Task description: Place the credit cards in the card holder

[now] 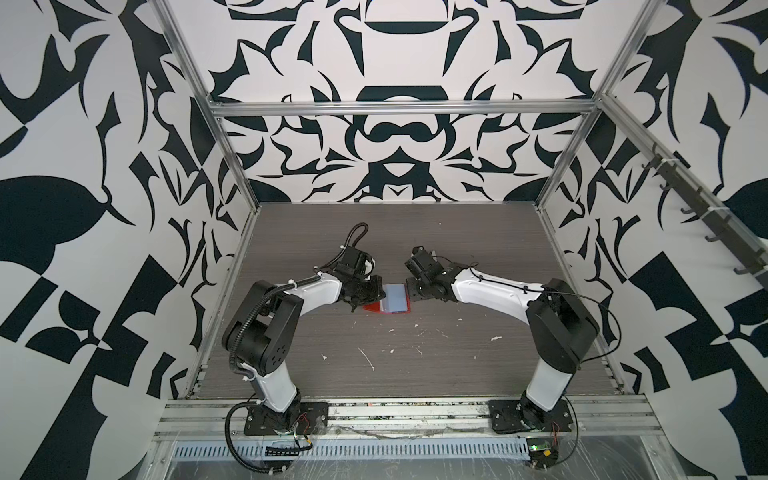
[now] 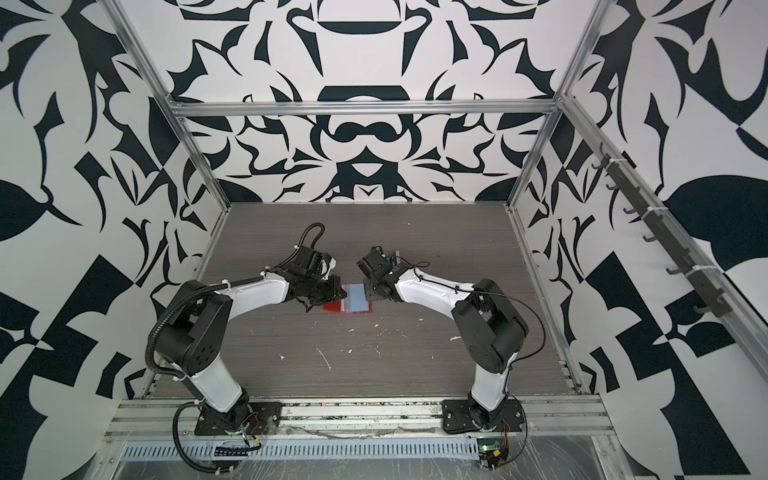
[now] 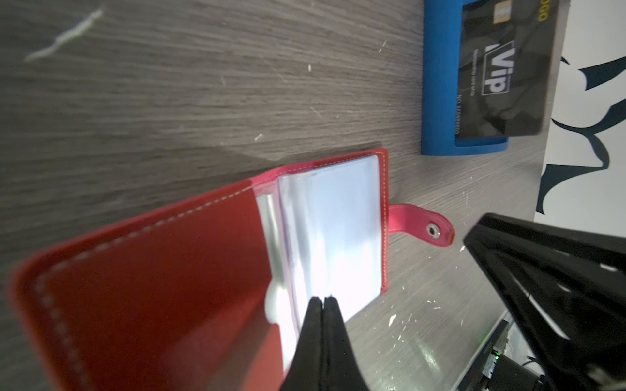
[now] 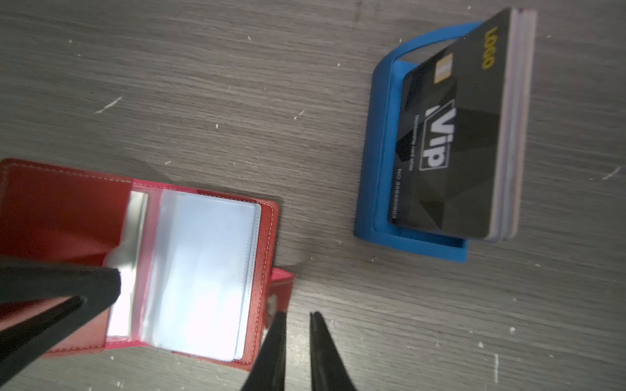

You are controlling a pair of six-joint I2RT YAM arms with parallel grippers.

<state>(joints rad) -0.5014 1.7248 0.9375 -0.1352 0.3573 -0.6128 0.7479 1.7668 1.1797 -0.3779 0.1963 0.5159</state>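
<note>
Looking down on a grey wood-grain tabletop [image 1: 374, 361] flecked with white, boxed in by black-and-white patterned walls [image 1: 104, 208] and an aluminium frame [image 1: 399, 109]. Finding the card holder [image 1: 371, 306] flat and open at the centre of both top views, long axis left to right, red cover leftward, snap tab [image 3: 420, 225] toward the right gripper [image 4: 298, 316]. Noting the left gripper [image 3: 321, 301], jaws closed tip to tip at the edge of the clear pockets [image 4: 203, 270]; cannot tell whether on a leaf. Noting the right gripper just beside the tab, jaws slightly apart, empty. Spotting the credit cards [image 4: 454, 142] standing in a blue rack [image 4: 374, 176], upper right of the right wrist view, apart from the holder.
</note>
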